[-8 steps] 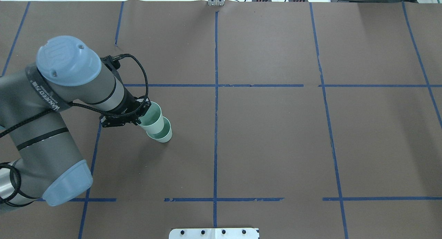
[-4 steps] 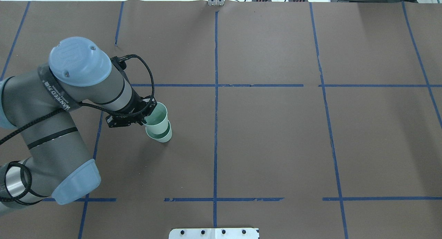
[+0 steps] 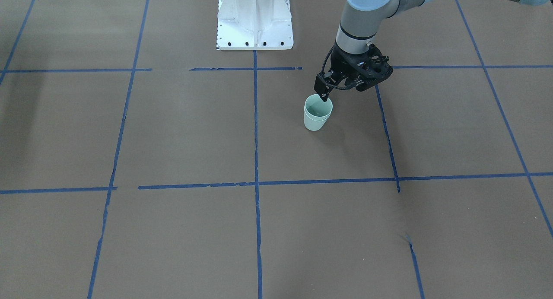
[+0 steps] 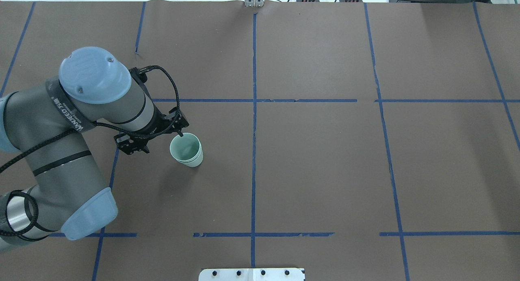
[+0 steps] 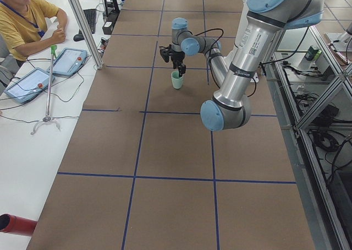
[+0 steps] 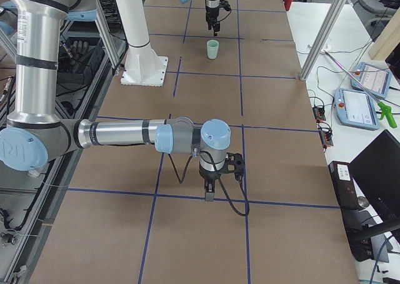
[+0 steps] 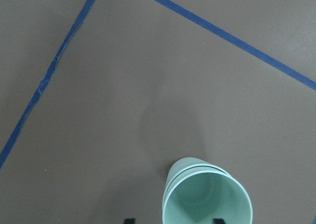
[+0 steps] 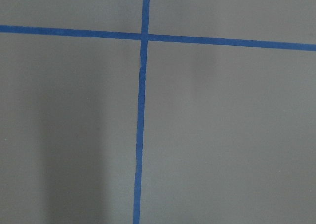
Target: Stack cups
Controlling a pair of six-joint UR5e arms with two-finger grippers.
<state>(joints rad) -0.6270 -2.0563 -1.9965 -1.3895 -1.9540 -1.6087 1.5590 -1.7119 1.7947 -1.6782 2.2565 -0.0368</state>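
The two pale mint-green cups (image 4: 187, 150) stand upright, one nested in the other, on the brown table cover. They also show in the front view (image 3: 317, 114), the left side view (image 5: 177, 80), the right side view (image 6: 213, 49) and the left wrist view (image 7: 207, 197). My left gripper (image 4: 172, 137) is open and hangs just above the stack's rim, holding nothing; it shows in the front view (image 3: 327, 93) too. My right gripper (image 6: 209, 193) points down over bare table far from the cups. I cannot tell whether it is open or shut.
The white robot base (image 3: 255, 20) stands at the table's robot side. Blue tape lines (image 4: 254, 110) divide the brown cover into squares. An operator (image 5: 22, 18) sits at a side desk with tablets (image 5: 30, 83), beyond the table's edge.
The left gripper carried the upper cup over the lower one, set it down inside, and opened. It has not yet drawn back. The cups now sit fully nested.
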